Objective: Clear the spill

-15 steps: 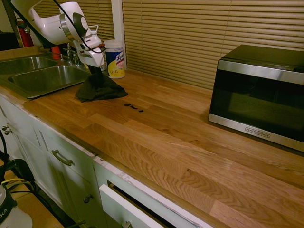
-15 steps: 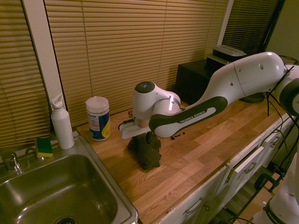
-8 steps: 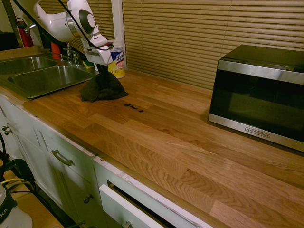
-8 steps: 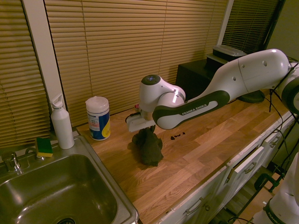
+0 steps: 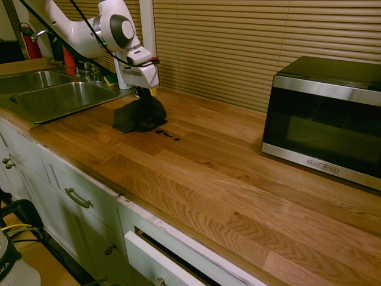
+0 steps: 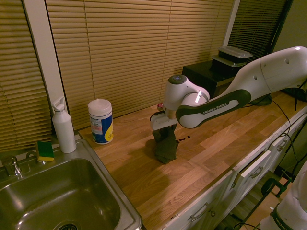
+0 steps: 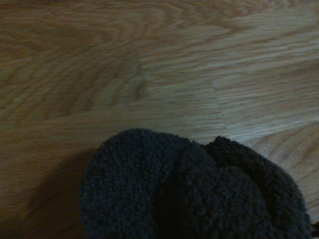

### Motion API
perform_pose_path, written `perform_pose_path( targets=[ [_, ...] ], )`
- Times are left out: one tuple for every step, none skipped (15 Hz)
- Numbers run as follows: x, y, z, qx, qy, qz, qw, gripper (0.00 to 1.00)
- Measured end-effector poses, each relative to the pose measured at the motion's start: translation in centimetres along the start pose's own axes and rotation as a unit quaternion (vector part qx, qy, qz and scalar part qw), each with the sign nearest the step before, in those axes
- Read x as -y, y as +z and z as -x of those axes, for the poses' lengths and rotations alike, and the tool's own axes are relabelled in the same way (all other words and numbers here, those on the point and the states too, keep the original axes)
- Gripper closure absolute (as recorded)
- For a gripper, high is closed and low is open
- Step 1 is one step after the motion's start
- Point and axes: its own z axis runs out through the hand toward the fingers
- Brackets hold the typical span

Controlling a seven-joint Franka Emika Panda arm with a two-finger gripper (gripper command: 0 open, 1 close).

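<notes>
One arm, one cloth, one spill. The fingers are pinched shut on the top of the dark fuzzy cloth, & the cloth hangs down from them w/ its bottom bunched on the wood table. The spill sits on the table right next to the cloth's edge, on the side toward the microwave & away from the sink. It looks like about 3 tiny black spots in a short row. The row runs along the table, pointing from the cloth toward the microwave, so the long way of the spill lines up w/ the way the cloth would need to slide. In the second outside view the spots peek out just past the cloth, almost touching it. I think the next move is a short drag of the cloth over the spots, going toward the microwave, w/ the cloth pressed down so it rubs them. The close-up view shows the cloth & bare wood, w/ a bit of the spots beside the cloth. Other things: one wipes tub, one white bottle, one sponge, all back by the sink & well apart from the spill.
</notes>
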Motion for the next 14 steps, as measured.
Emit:
perform_pose_path(
  targets=[
    [-0.5, 0.2, -0.5, 0.0, 0.005, 0.0, 1.0, 1.0],
    [-1.1, 0.6, -1.1, 0.0, 0.011, 0.001, 1.0, 1.0],
    [-1.6, 0.8, -1.6, -0.001, 0.017, 0.002, 1.0, 1.0],
    [-2.1, 0.9, -2.3, -0.001, 0.024, 0.003, 1.0, 1.0],
    [-2.5, 1.0, -3.0, -0.002, 0.031, 0.005, 1.0, 1.0],
    [-2.9, 1.3, -3.9, -0.003, 0.037, 0.007, 0.999, 1.0],
    [-3.3, 1.6, -4.9, -0.003, 0.043, 0.008, 0.999, 1.0],
    [-3.7, 1.8, -5.9, -0.002, 0.049, 0.007, 0.999, 1.0],
    [-4.3, 2.1, -7.1, -0.002, 0.056, 0.008, 0.998, 1.0],
    [-4.8, 2.4, -8.2, -0.003, 0.064, 0.01, 0.998, 1.0],
    [-5.3, 2.7, -9.3, -0.003, 0.071, 0.011, 0.997, 1.0],
    [-5.9, 3.1, -10.4, 0.001, 0.079, 0.011, 0.997, 1.0],
    [-6.6, 3.7, -11.5, 0.006, 0.088, 0.009, 0.996, 1.0],
    [-7.3, 4.2, -12.5, 0.01, 0.095, 0.007, 0.995, 1.0]
  ],
)
